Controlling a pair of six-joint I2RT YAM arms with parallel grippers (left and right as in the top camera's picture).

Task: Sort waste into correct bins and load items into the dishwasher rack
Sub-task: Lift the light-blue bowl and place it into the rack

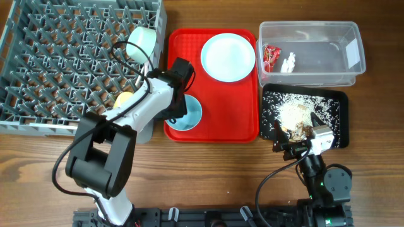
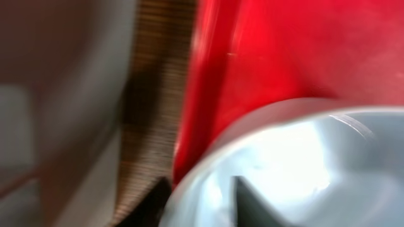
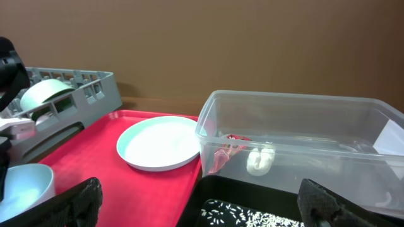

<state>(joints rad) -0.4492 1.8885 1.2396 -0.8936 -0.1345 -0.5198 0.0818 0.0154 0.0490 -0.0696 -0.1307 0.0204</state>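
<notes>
Overhead view first: the dishwasher rack (image 1: pixel 57 63) fills the upper left. One pale blue bowl (image 1: pixel 142 43) lies tipped on its side near the rack's upper right corner, and the yellow cup (image 1: pixel 123 99) sits at its lower right edge. The red tray (image 1: pixel 246 129) is in the middle, with the plate (image 1: pixel 228 57) at the top of it and the second bowl (image 1: pixel 191 116) in its lower left corner. The left gripper (image 1: pixel 178 111) is right down at that bowl. At upper right the clear tub (image 1: pixel 328 47) holds the red wrapper (image 1: pixel 271 57) and the white bits (image 1: pixel 289 62). Just below it is the black tray (image 1: pixel 338 107), with the rice crumbs (image 1: pixel 293 110) and brown scraps in it. The right gripper (image 1: pixel 293 135) hangs over that tray's lower edge.

The left wrist view is super blurry. There's a dark finger (image 2: pixel 249 202) inside the second bowl and another outside its rim, so the jaws look apart and straddle the wall.

In the right wrist view, the right gripper's jaws are wide apart with nothing between them. The tub, with the wrapper and bits in it, sits ahead at right, the plate at centre, and the rack at far left.
</notes>
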